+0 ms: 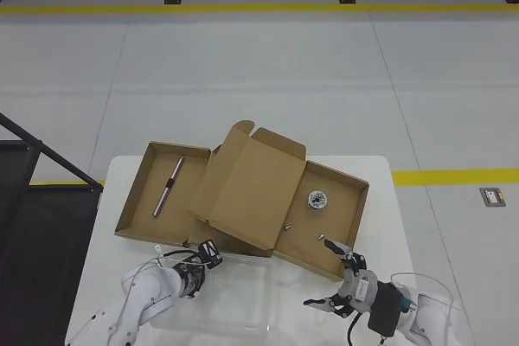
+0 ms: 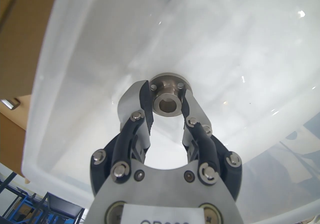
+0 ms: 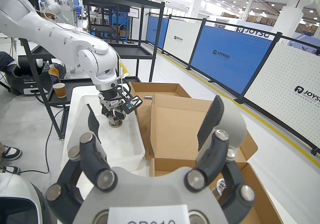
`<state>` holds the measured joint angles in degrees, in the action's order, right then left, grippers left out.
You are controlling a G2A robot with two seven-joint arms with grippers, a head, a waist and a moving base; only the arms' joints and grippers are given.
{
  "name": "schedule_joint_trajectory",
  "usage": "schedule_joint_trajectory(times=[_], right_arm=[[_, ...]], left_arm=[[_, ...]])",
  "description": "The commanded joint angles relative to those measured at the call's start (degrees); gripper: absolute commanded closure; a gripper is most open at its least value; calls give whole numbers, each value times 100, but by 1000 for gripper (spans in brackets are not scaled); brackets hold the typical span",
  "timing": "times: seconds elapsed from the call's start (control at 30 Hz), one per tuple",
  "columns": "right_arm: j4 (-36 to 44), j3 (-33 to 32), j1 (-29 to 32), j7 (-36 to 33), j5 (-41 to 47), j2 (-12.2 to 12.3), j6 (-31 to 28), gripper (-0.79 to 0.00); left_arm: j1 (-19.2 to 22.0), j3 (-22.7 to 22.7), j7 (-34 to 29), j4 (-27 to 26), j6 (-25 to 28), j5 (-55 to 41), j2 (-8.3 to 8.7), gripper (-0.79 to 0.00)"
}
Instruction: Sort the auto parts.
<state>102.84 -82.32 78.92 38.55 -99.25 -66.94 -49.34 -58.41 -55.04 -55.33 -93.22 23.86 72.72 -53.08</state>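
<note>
A: What lies at the left of the desk (image 1: 104, 255)?

B: A shallow cardboard box (image 1: 143, 195) sits toward the far left corner. A slim metal rod (image 1: 168, 185) lies inside it, running from far to near.

A: And the left gripper?

B: The left gripper (image 2: 166, 102) hangs inside a clear plastic bin (image 2: 50, 84). The bin stands along the near edge of the desk, just in front of the boxes. The gripper's fingers are closing on the hub of a flanged metal bushing (image 2: 168, 107), with the open bore facing the wrist. The bushing is low in the bin. Whether it touches the bin's floor cannot be told.

A: What is in the middle?

B: A large cardboard flap (image 1: 255, 190) stands tilted between the two boxes, covering the place where they meet.

A: And on the right?

B: A second open cardboard box (image 1: 342, 212) reaches toward the far right corner. A round metal part (image 1: 317, 200) rests on its floor, nearer the far wall. Two small screws (image 1: 288, 227) lie closer to the near wall, apart from each other.

A: Where is the right gripper?

B: The right gripper (image 3: 153, 109) is by the near right corner of the desk, just beside the second box's near wall. Its fingers are spread wide and hold nothing.
</note>
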Motion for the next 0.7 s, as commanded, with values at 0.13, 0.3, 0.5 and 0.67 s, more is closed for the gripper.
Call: schedule_joint_trajectory(times=[0.13, 0.3, 0.5, 0.67], right_arm=[[0, 0, 0, 4, -2, 0, 0, -785], [0, 0, 0, 4, -2, 0, 0, -785], [0, 0, 0, 4, -2, 0, 0, -785], [0, 0, 0, 4, -2, 0, 0, -785]], left_arm=[[-18, 1, -12, 32, -11, 49, -30, -99], [-43, -37, -23, -19, -25, 79, -43, 0], [-248, -405, -41, -525, 32, -58, 22, 0], [-673, -1012, -17, -1302, 381, -598, 146, 0]])
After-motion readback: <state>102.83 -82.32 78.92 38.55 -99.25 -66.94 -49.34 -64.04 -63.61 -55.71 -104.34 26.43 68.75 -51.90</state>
